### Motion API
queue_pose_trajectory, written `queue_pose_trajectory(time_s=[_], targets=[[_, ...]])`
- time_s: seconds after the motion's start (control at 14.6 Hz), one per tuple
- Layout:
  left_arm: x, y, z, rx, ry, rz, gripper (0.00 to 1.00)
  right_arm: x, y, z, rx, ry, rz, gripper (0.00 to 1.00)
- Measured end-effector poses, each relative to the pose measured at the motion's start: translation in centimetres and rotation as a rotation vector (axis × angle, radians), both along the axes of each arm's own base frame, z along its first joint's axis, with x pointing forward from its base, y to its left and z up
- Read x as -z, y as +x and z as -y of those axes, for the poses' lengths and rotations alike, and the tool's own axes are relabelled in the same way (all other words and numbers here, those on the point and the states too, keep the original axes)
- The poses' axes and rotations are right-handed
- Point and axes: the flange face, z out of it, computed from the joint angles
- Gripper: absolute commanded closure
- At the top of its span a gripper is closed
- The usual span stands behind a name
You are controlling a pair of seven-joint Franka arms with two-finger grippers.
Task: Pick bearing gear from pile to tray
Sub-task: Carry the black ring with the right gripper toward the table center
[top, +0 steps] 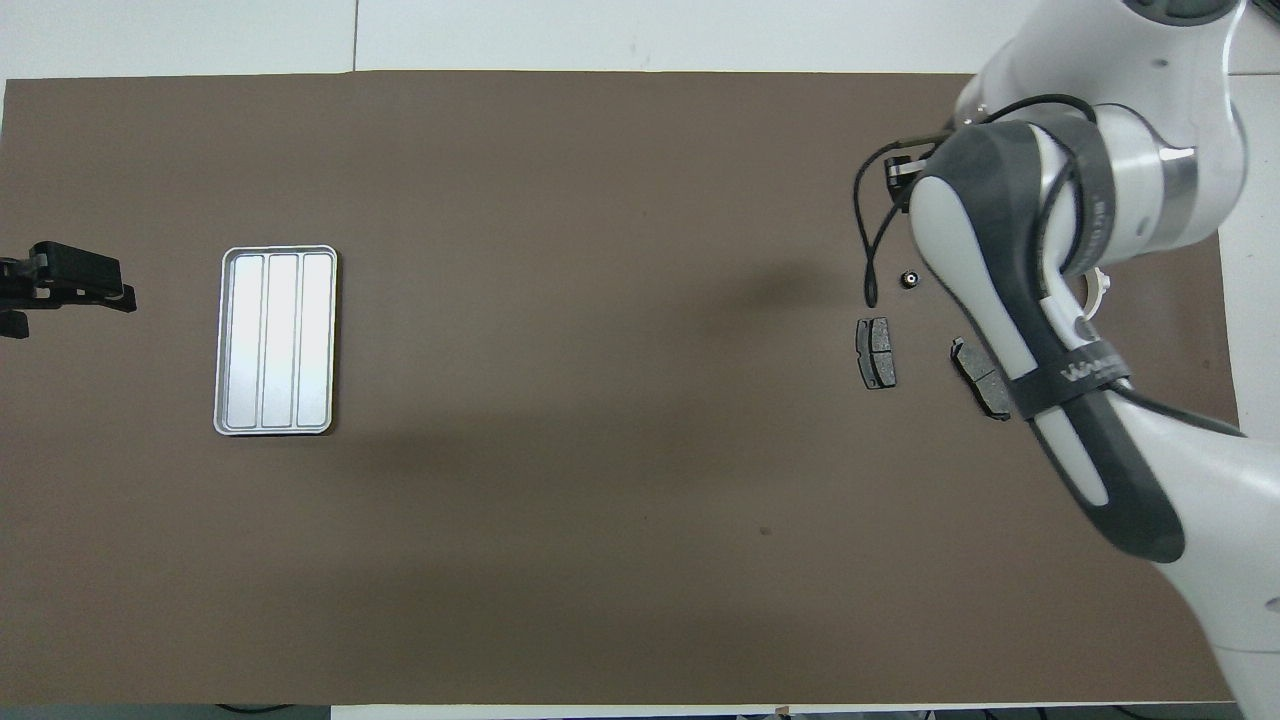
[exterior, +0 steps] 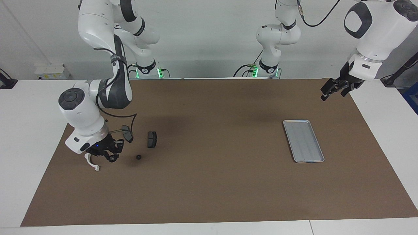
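Right gripper (exterior: 111, 157) – high over the pile at the right arm's end of the desk (exterior: 209, 195), pointing down. Its fingers are pinching a small part; a dark round speck shows at the tips. Around it lie the white arc (exterior: 91, 163), just beside the gripper toward the desk's edge, and a small black round piece (exterior: 138, 157) on the desk, apart from the gripper toward the middle. Two brake pads lie nearer the robots: one (exterior: 127, 133) close to the wrist, the other (exterior: 152, 139) beside it. The tray (exterior: 303, 141) is bare and well apart, toward the left arm's end. The left gripper (exterior: 324, 94) waits above the middle of the desk's edge at that end, fingers spread and holding nothing. Step in hand, by judgement: securing one round piece and carrying it to the tray. To do it well, confirm the pinch before travelling – a piece this small slips unnoticed. Stay high so that the wrist clears the arc and the near pad. Cross at a steady height and lower close to the tray's ribs before letting go, so the piece settles in a channel and cannot roll over the rim.
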Motion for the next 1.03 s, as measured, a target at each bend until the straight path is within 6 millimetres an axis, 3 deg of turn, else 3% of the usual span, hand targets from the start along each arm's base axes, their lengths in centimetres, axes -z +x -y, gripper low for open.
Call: queue_pose_trajectory(time_s=[0.21, 0.41, 0.62, 1.03], targets=[[0.0, 0.0, 0.0, 0.000, 0.000, 0.000, 0.00, -1.5, -3.6, -13.8, 0.057, 0.009, 0.021, 1.00], [0.0, 0.0, 0.0, 0.000, 0.000, 0.000, 0.00, -1.7, -7.6, -22.0, 0.045, 0.020, 0.030, 1.00], [0.0, 0.0, 0.0, 0.000, 0.000, 0.000, 0.00, -0.3, -8.7, -25.0, 0.030, 0.038, 0.049, 1.00], [0.0, 0.0, 0.0, 0.000, 0.000, 0.000, 0.00, 8.3, -8.3, -26.5, 0.010, 0.054, 0.058, 1.00]])
